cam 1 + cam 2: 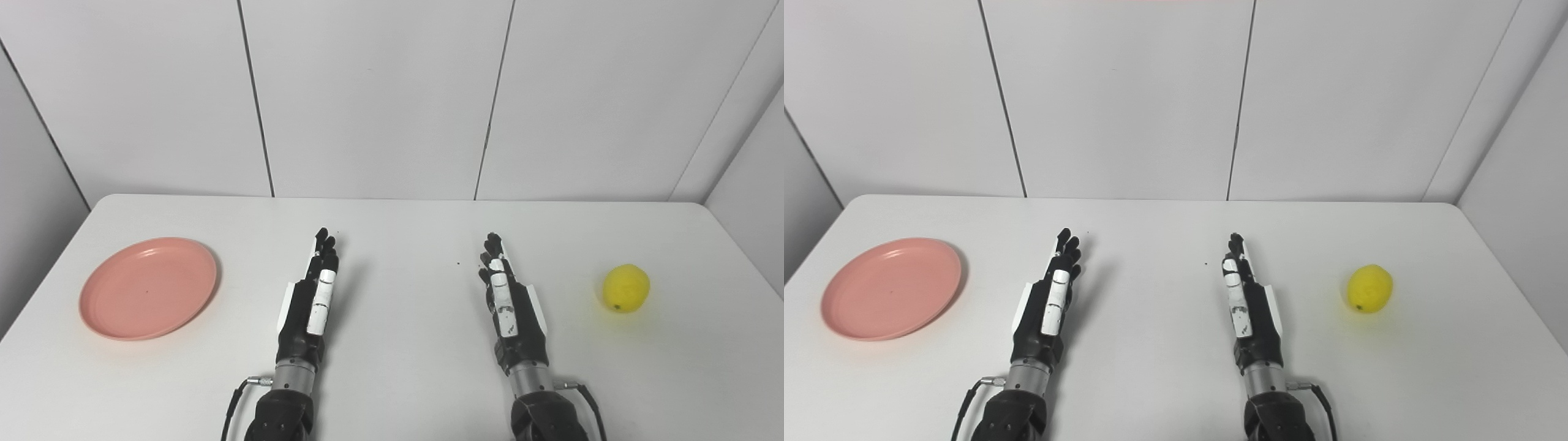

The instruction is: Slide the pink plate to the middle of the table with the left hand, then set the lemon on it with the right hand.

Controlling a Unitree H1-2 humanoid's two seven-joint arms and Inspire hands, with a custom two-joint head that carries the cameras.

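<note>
A pink plate [148, 288] lies flat on the left side of the white table [404, 380], with nothing on it. A yellow lemon [625, 288] rests on the right side. My left hand [312, 294] lies over the table to the right of the plate, open, fingers stretched forward and apart from the plate. My right hand [505, 294] lies likewise to the left of the lemon, open and holding nothing. Both hands sit side by side near the table's middle.
White wall panels [380, 98] stand behind the table's far edge. A tiny dark speck [459, 264] lies on the tabletop between the hands. Cables run from both wrists near the picture's bottom edge.
</note>
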